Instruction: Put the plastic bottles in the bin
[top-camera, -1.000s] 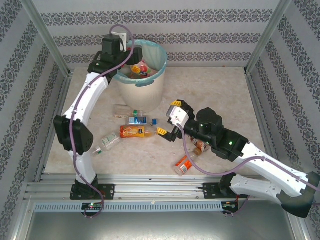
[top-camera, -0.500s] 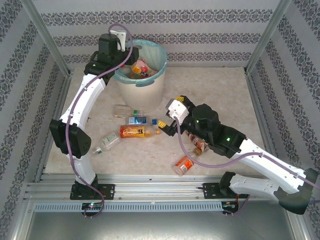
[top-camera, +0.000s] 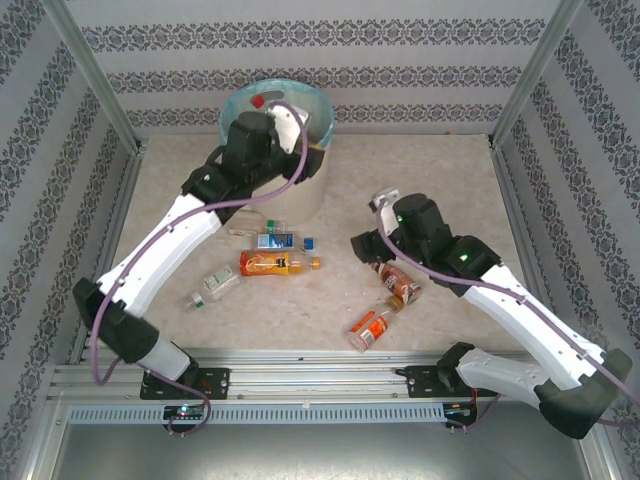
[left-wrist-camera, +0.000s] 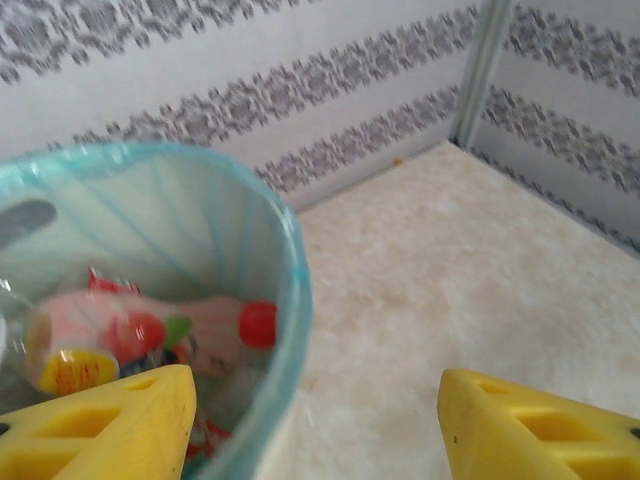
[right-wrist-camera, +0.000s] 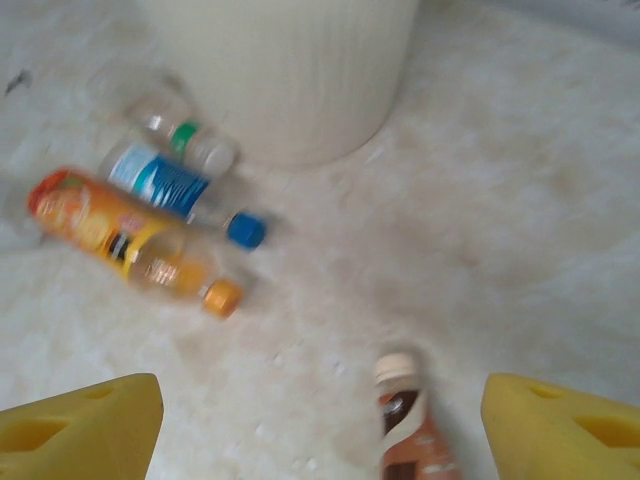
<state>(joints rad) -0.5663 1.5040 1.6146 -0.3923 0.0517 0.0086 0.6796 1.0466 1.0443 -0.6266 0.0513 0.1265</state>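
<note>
Since the earlier frame my left arm has swung off the bin's (top-camera: 300, 195) far-left rim and now lies across its front, while my right arm has drawn back from the orange bottle (top-camera: 275, 264) toward the brown bottle (top-camera: 400, 283).

The risks as I judge them: on the left, the forearm passes close to the bin wall, and a careless sweep could shove or tip the bin and spill the pink bottle (left-wrist-camera: 150, 330) lying inside. On the right, the brown bottle lies on its side and could roll away if one finger reaches it first.

The left gripper (left-wrist-camera: 315, 420) is spread with nothing in it, hanging over the bin's rim. The right gripper (right-wrist-camera: 320, 430) is also spread and empty, poised above the brown bottle's cap end.
</note>
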